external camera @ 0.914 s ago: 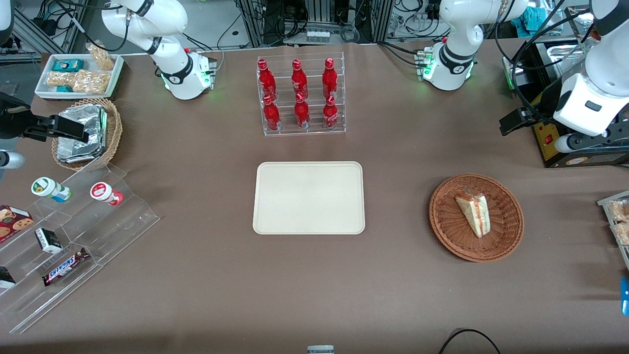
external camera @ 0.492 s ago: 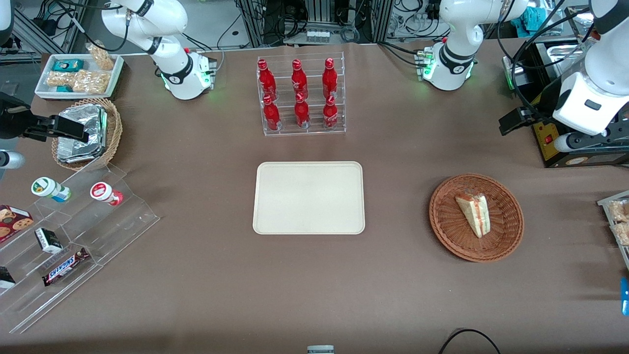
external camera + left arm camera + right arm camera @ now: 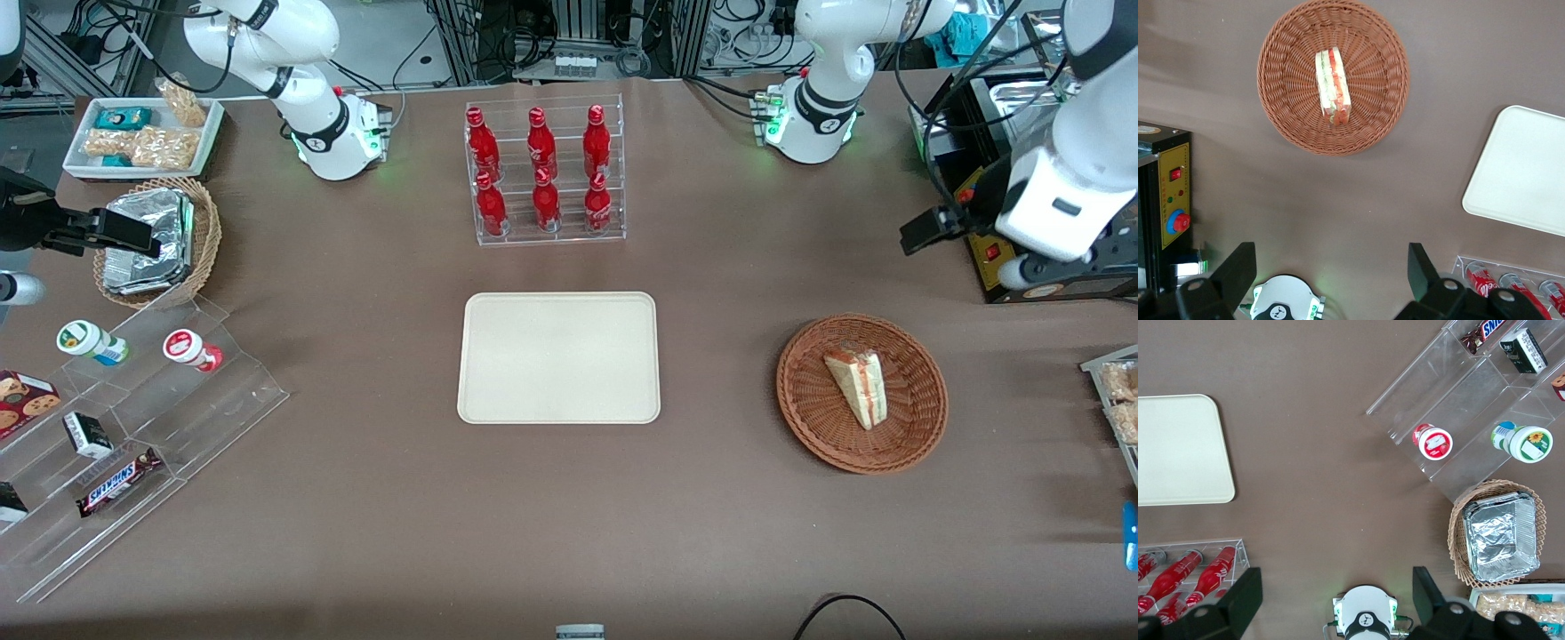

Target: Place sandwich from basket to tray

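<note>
Plainly visible in the wrist view: hand with fingers spread wide apart, gripping nothing, hanging high above the brown counter toward the working arm's end, farther from the front camera than the basket. Sandwich lying in the basket's middle, a white wedge with orange-red and green layers, its narrow tip aimed at about 5 o'clock in the front view. Basket resting on the counter at roughly 3 o'clock from the tray, well apart from it. Tray flat and bare at the counter's centre. At 12 o'clock from the tray, farther from the front camera, a clear rack of red bottles. Near the hand, a black control box with yellow face and red button. Toward the parked arm's end, a smaller wicker basket with foil packets and a stepped clear stand of snacks.
</note>
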### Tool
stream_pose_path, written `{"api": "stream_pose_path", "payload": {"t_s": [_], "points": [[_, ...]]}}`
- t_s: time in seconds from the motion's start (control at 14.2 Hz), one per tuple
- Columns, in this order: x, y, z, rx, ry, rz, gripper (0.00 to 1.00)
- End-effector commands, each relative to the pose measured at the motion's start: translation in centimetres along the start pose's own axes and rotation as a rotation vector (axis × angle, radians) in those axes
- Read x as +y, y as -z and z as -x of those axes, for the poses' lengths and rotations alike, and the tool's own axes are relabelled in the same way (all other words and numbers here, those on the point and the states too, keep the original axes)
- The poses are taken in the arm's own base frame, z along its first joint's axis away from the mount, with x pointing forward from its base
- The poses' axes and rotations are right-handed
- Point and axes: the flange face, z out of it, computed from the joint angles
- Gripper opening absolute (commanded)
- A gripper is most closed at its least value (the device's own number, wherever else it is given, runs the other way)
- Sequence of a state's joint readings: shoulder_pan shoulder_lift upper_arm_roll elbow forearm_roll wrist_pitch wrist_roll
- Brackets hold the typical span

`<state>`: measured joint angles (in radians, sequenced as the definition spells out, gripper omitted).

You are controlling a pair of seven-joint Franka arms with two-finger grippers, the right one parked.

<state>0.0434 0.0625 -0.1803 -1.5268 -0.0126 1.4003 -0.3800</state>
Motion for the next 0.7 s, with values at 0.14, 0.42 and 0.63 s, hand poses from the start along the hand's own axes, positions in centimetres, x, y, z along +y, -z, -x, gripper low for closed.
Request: {"api": "stream_pose_path", "payload": {"t_s": [0.14,0.42,0.63], "points": [[0.6,-8.2,-6.5,-0.092,0.014,-0.012,1.0],[-0.6,-14.9,-10.3,-0.036,0.053,0.026,1.0],[-1.6,-18.4,-11.4,-0.004,0.076,0.044,1.0]]}}
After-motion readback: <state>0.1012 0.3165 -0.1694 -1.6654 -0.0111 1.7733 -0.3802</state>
